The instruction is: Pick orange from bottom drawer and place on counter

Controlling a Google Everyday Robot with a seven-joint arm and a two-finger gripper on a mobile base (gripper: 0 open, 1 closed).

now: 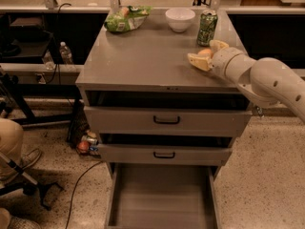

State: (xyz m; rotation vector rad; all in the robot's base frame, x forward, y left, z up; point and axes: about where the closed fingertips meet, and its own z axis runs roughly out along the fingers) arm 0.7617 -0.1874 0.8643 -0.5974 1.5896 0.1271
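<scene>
The orange (pixel 205 53) sits between the two yellowish fingers of my gripper (pixel 207 53), low over the right side of the counter (pixel 143 56), just in front of a green can. The gripper is opening around the orange; I cannot tell whether the orange touches the counter surface. My white arm reaches in from the right edge. The bottom drawer (pixel 162 194) is pulled out below, and its grey floor shows nothing in it.
A green can (pixel 207 26), a white bowl (pixel 180 19) and a green snack bag (pixel 126 19) stand along the counter's back. The two upper drawers (pixel 167 120) are slightly open. Floor clutter (pixel 86 144) and cables lie at the left, near a person's leg (pixel 9 142).
</scene>
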